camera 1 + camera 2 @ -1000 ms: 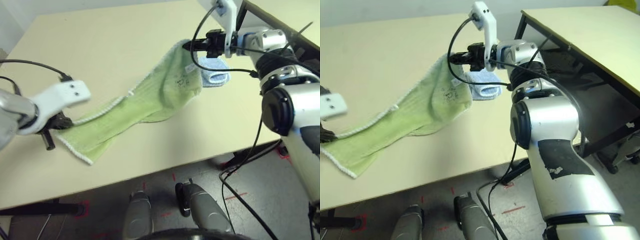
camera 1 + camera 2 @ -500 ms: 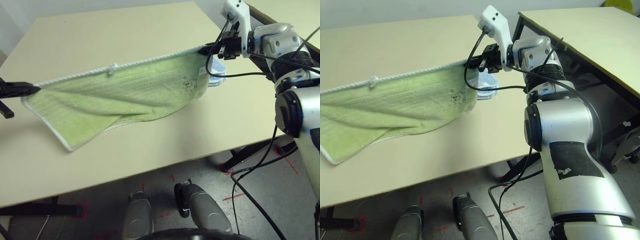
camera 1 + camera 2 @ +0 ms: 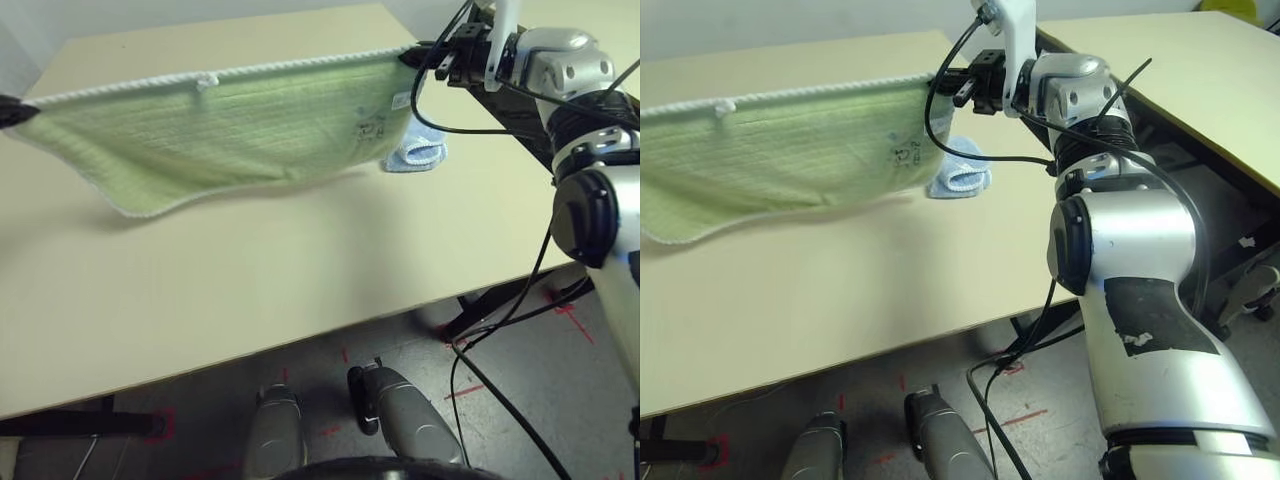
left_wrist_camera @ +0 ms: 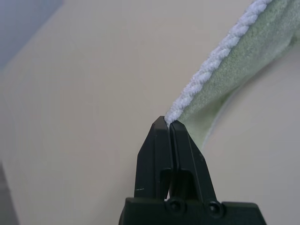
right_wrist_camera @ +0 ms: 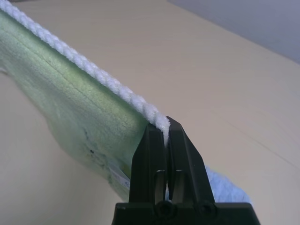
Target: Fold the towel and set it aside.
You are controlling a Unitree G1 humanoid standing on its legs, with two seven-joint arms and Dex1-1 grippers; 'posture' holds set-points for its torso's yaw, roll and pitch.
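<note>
Aloft, towel (image 3: 230, 125) stretched between left hand (image 4: 169, 123) and right hand (image 5: 161, 124).

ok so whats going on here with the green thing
The robot holds a light green towel stretched in the air between both grippers. The left gripper pinches one end of its white corded top edge, the right gripper the other end. The towel hangs above the table, not yet folded. A small light blue folded cloth lies behind it.
</note>
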